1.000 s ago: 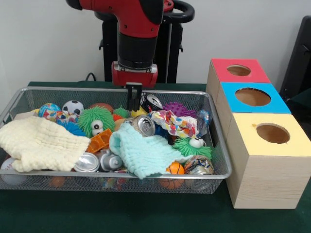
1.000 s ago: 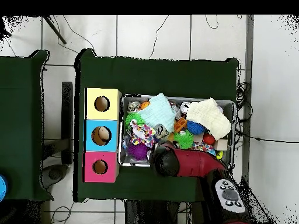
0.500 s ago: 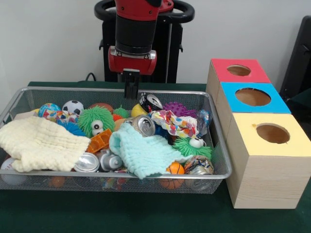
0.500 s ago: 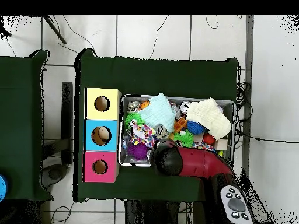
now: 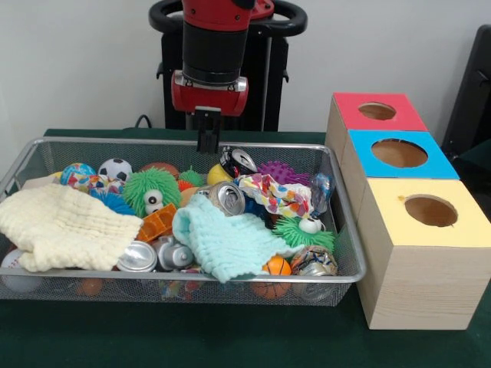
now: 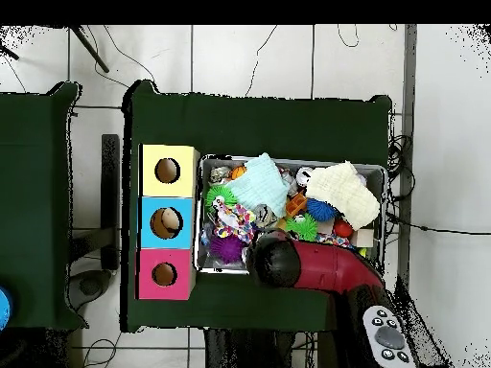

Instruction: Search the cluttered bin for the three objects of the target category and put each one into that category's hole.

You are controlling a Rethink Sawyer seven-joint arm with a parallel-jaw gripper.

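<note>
The gripper [image 5: 208, 144] hangs above the far rim of the wire bin [image 5: 347, 230], clear of the clutter, with its dark fingers drawn together and nothing between them. In the overhead view the red arm [image 6: 326, 270] covers the bin's 6 o'clock edge and hides the tool.

Directly beneath the gripper in the front view, at 5 o'clock from it, a black and silver crushed can [image 5: 238, 160] lies against the back wall. A second can [image 5: 228, 198] with its silver top facing the camera sits near the bin's centre, touching the mint cloth [image 5: 222, 239] at its 6 o'clock. A third can [image 5: 138, 257] rests at the cloth's 9 o'clock, partly under the cream cloth [image 5: 61, 226].

A green fuzzy ball [image 5: 151, 191] with eyes lies at 10 o'clock from the centre can, a soccer ball [image 5: 115, 169] beyond it. A patterned cloth [image 5: 278, 195] lies at the centre can's 3 o'clock, a purple spiky ball [image 5: 282, 172] behind it.

At the bin's 3 o'clock stand three boxes in a row, touching: red box [image 5: 376, 112] farthest, blue box [image 5: 399, 155] in the middle, yellow box [image 5: 428, 215] nearest, each with a round hole on top.
</note>
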